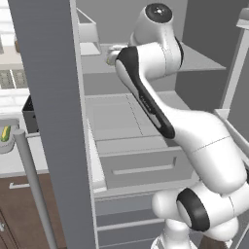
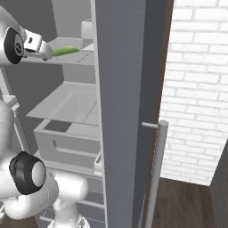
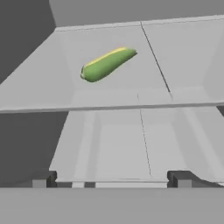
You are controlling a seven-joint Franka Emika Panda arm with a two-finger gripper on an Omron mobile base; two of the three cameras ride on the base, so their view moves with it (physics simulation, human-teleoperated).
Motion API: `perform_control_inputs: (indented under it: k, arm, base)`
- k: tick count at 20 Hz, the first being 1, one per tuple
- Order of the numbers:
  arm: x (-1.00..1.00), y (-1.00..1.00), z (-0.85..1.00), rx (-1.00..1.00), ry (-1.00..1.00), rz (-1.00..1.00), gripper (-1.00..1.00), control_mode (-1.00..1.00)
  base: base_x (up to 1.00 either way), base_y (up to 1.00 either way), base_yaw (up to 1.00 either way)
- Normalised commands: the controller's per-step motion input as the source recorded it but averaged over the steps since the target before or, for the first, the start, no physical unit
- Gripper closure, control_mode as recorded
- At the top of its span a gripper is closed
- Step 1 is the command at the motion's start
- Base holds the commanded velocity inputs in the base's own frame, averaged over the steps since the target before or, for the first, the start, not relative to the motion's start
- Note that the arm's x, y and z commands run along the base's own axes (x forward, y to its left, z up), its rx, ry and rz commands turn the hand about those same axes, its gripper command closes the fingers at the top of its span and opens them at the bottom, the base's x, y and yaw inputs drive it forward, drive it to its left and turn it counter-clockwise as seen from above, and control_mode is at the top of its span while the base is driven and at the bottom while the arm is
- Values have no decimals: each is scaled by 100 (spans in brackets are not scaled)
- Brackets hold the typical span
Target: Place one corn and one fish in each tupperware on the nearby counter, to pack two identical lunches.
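Note:
A corn cob (image 3: 107,64) in its green husk lies on the upper shelf of the open fridge. It also shows as the green corn (image 2: 66,50) just ahead of my hand. My gripper (image 3: 113,179) is open, short of the corn and a little above the shelf's front edge, with nothing between its fingertips. In the right base view my gripper (image 2: 46,52) points at the cob from the left. On the counter (image 1: 19,163) at far left, a grey tupperware (image 1: 7,146) holds another corn (image 1: 5,132). The fish is out of view.
The open fridge door (image 1: 48,121) with its long bar handle (image 1: 30,180) stands between the arm and the counter. Lower fridge shelves and a drawer (image 1: 141,168) lie below the gripper. A dark box (image 1: 30,116) sits on the counter. A brick wall (image 2: 196,89) is at right.

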Motion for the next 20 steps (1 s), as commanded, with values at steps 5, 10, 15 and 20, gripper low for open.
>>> perform_control_inputs:
  k: [5,10,15,20]
  arm:
    - [61,12,-5,-8,1,12,-100,-100]
    - [75,0,0,0,0,11,-100,-100]
    - [60,0,0,0,0,7,-100,-100]
    - [16,15,0,-1,0,0,-100,-100]
  base:
    - [0,0,0]
    - [0,0,0]
    - [0,0,0]
    - [0,0,0]
